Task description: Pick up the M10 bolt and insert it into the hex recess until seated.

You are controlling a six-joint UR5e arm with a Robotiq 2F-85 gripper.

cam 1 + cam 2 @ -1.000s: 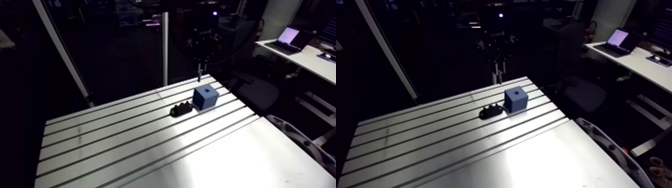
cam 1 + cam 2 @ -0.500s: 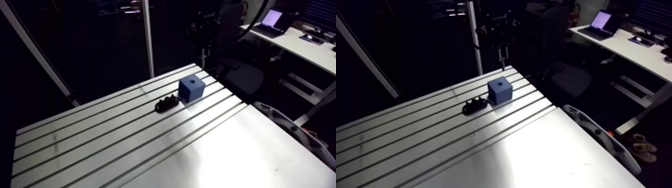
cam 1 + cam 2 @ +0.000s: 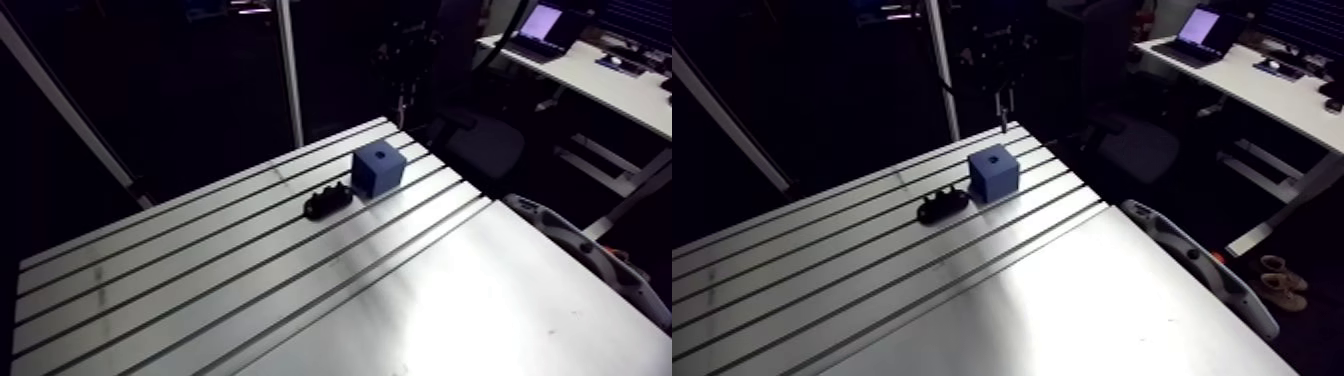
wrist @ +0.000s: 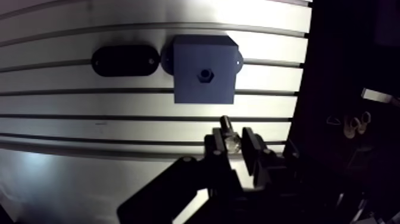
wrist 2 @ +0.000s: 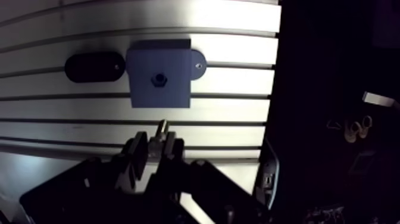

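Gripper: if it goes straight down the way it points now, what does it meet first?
Likely bare table, via the tip of the bolt it holds: the gripper sits short of the blue block, off its hex recess. Depth is unclear.

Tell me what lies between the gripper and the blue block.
Only bare table, in the wrist view; the gripper holds the bolt short of the blue block.

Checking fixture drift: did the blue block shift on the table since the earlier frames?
No. The blue block still sits right beside the black piece, as before; only the camera moved.
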